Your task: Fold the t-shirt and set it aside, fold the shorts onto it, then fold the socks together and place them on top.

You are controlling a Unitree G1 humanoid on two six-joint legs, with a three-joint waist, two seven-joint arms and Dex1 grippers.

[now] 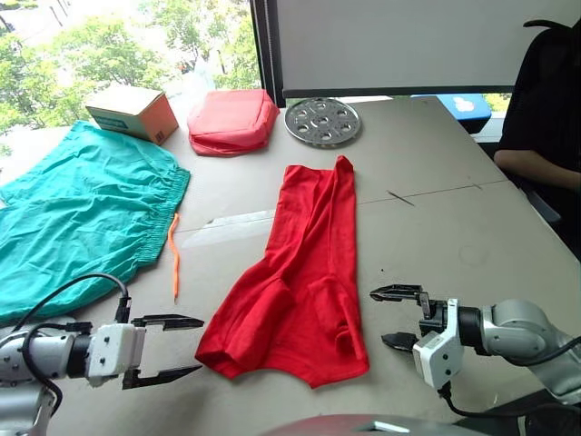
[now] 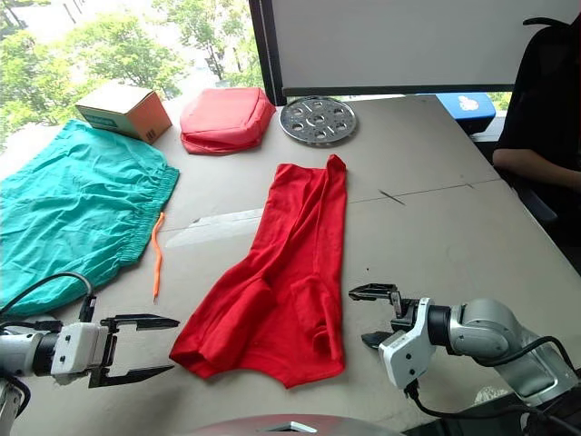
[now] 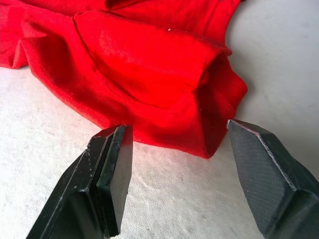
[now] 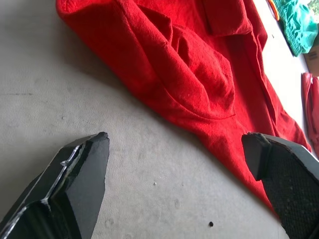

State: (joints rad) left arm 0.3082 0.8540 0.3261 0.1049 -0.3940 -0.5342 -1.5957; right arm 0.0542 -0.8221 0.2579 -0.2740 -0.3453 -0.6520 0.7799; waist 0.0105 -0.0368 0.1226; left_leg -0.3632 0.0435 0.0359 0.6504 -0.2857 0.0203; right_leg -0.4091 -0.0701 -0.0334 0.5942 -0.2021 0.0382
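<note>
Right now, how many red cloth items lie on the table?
2: the t-shirt in the middle between both grippers, and a padded pouch at the far edge beside the cardboard box. Others may be hidden.

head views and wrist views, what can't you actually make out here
- The shorts: cut off by the left edge of the head views.
- The t-shirt: folded lengthwise, so its inner layers and neck label are hidden under its own cloth.
- The person: cut off by the right edge.
- The cardboard box: print too small to read.
</note>
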